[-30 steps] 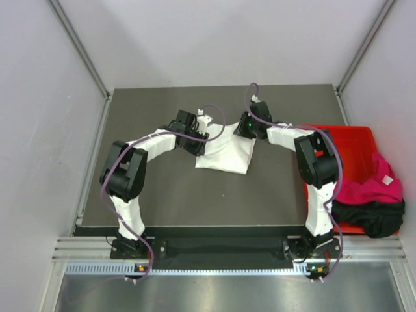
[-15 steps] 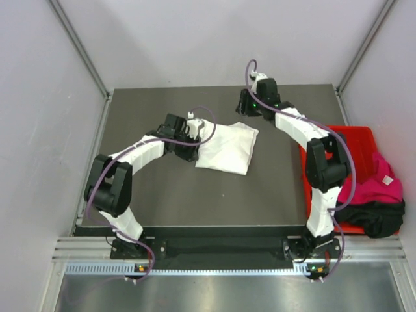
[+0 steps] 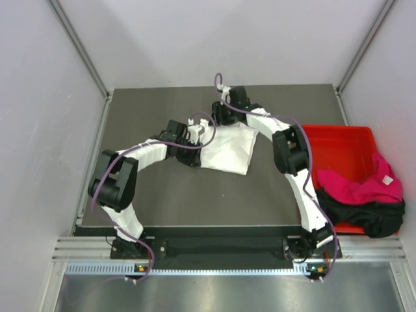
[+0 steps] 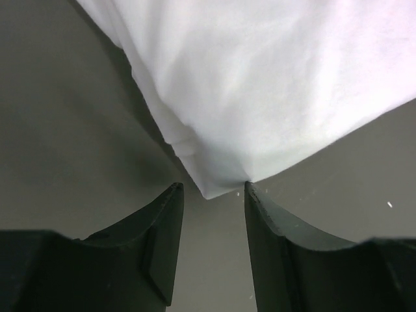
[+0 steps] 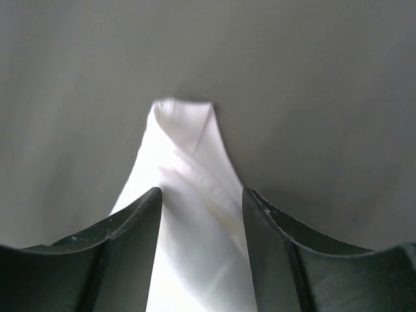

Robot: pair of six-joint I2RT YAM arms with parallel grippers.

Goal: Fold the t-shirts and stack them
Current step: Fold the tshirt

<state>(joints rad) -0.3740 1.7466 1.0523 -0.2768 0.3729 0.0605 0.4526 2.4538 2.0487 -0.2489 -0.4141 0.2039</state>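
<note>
A folded white t-shirt (image 3: 229, 151) lies in the middle of the dark table. My left gripper (image 3: 194, 152) is open at the shirt's left edge. In the left wrist view a corner of the white cloth (image 4: 214, 185) sits just at the tips of the open gripper (image 4: 213, 187). My right gripper (image 3: 219, 121) is open at the shirt's far left corner. In the right wrist view the gripper (image 5: 201, 193) straddles a narrow tip of the white cloth (image 5: 185, 162). A magenta-pink t-shirt (image 3: 363, 185) and a black t-shirt (image 3: 364, 216) lie bunched in the bin.
A red plastic bin (image 3: 338, 140) stands at the table's right edge, with the shirts hanging over its near right corner. Grey walls enclose the table (image 3: 149, 195) on three sides.
My right gripper swung away to the back, then came left to the shirt's far left corner. My left gripper stayed by the shirt's left edge. The shirt lies flatter.
</note>
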